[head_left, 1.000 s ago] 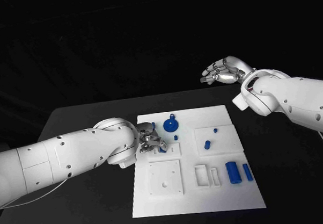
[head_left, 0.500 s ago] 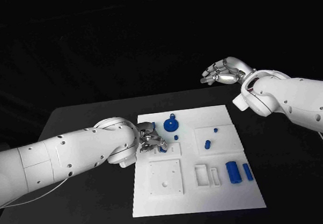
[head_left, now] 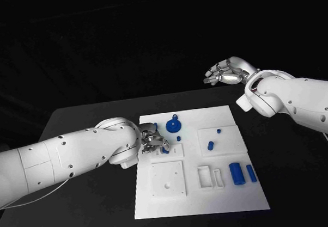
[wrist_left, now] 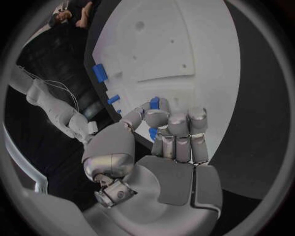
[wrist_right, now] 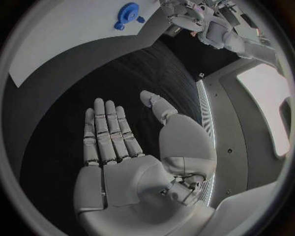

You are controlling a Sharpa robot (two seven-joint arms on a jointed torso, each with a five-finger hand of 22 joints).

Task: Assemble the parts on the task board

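Nothing has visibly moved over the last second: both arms and every part on the board sit where they did. Furthest left, the left hand point(head_left: 153, 143) is bent over the upper left of the task board point(head_left: 166, 206), its fingers curled around a small blue part point(wrist_left: 154, 104) pinched at the fingertips; the wrist view shows blue above and below the closed fingers, just over the board's edge. Whether the part is already seated in its hole cannot be told. Just right of that hand a round blue disc with a loop point(head_left: 173, 126) lies near the board's far edge, with a tiny blue peg point(head_left: 179, 139) just below it. Further right, a short blue pin point(head_left: 210, 146) and a still smaller one point(head_left: 217, 131) lie on a raised square plate. Nearer the robot, a blue cylinder point(head_left: 236, 173) and a thin blue bar point(head_left: 252, 174) lie side by side, beside two empty rectangular slots point(head_left: 209, 176). Judging by so many loose pieces, the assembly is at an early stage, with most of the fitting left to do. Far right, the right hand point(head_left: 224, 73) hovers well clear of the board beyond the table's far edge, fingers gently curved and holding nothing.
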